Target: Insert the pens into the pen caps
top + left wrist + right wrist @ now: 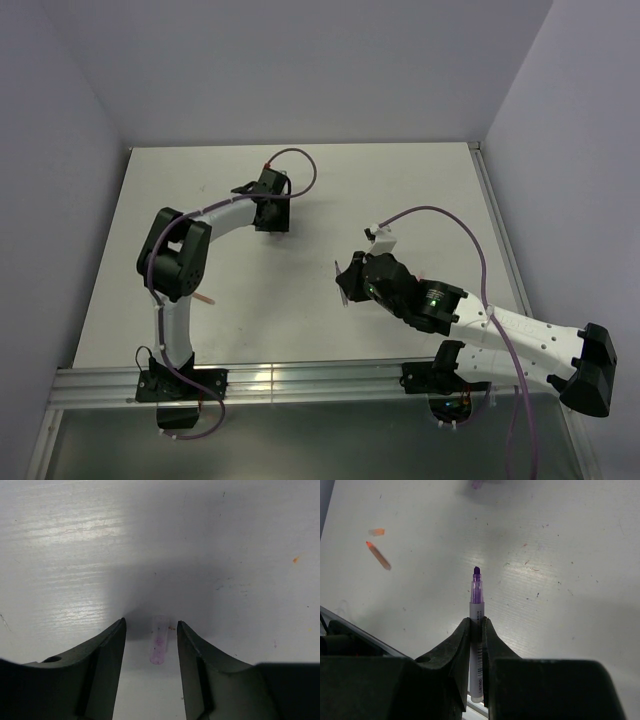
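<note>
My left gripper [150, 622] is open, low over the table, its jaws on either side of a small pale purple pen cap [159, 645] that lies between them without touching either. In the top view the left gripper [270, 222] hides that cap. My right gripper [477, 621] is shut on a pale pen with a purple tip [476, 587], tip pointing away from the wrist, held above the table. The right gripper [347, 283] is at the table's middle. An orange pen [379, 556] and a short orange cap [377, 531] lie at the left of the right wrist view.
One end of the orange pen [206, 297] sticks out beside the left arm's elbow [175, 255]. A blurred purple thing [477, 484] shows at the top edge of the right wrist view. A metal rail [300, 380] runs along the table's near edge.
</note>
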